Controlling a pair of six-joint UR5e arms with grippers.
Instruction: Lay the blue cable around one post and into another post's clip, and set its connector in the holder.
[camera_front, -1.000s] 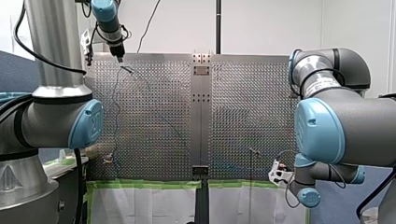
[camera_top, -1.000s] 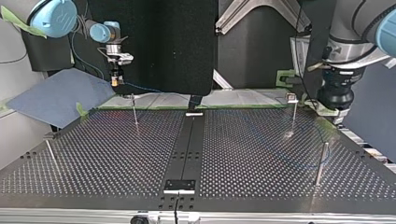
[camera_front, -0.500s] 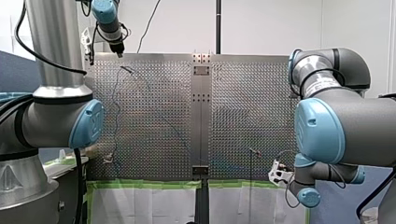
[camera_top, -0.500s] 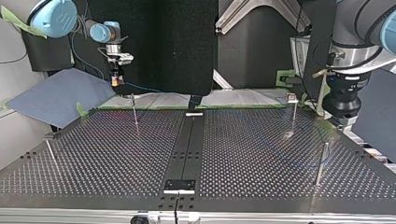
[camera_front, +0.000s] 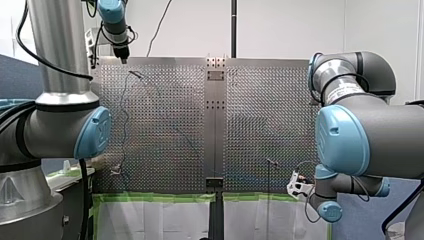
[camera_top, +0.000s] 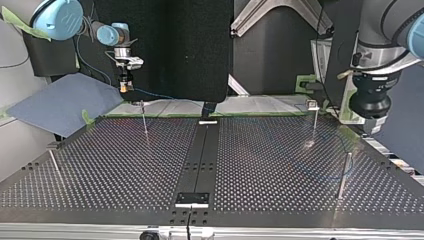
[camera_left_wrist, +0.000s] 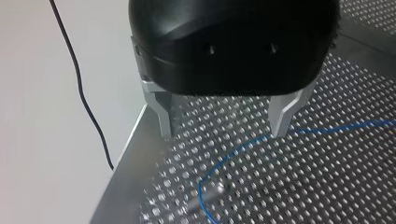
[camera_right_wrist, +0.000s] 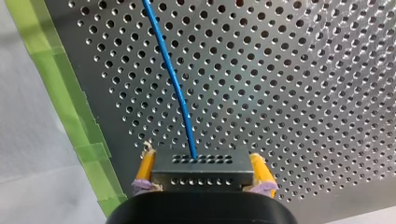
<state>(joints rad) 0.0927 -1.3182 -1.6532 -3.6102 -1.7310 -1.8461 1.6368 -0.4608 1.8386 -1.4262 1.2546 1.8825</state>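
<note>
In the right wrist view my right gripper (camera_right_wrist: 201, 179) has its yellow pads shut on a black connector block (camera_right_wrist: 201, 169). The blue cable (camera_right_wrist: 175, 84) runs out of the block over the perforated table. At the top view's left this gripper (camera_top: 123, 89) hangs past the table's far edge, the cable (camera_top: 160, 95) trailing from it. My left gripper (camera_left_wrist: 223, 125) is open, its metal fingers (camera_left_wrist: 162, 114) empty, above a loop of cable (camera_left_wrist: 224, 156) that curves round a post. At the top view's right it (camera_top: 372, 125) hovers near the table's corner.
Thin metal posts stand on the table in the top view: one (camera_top: 144, 120) at the far left, one with a clip (camera_top: 314, 117) at the far right, one (camera_top: 343, 175) at the near right. A black holder plate (camera_top: 192, 199) sits on the middle strip. Green tape (camera_right_wrist: 70, 93) edges the table.
My left gripper has risen from the table and drifted toward the top view's right. My right gripper keeps its place and its grip.
</note>
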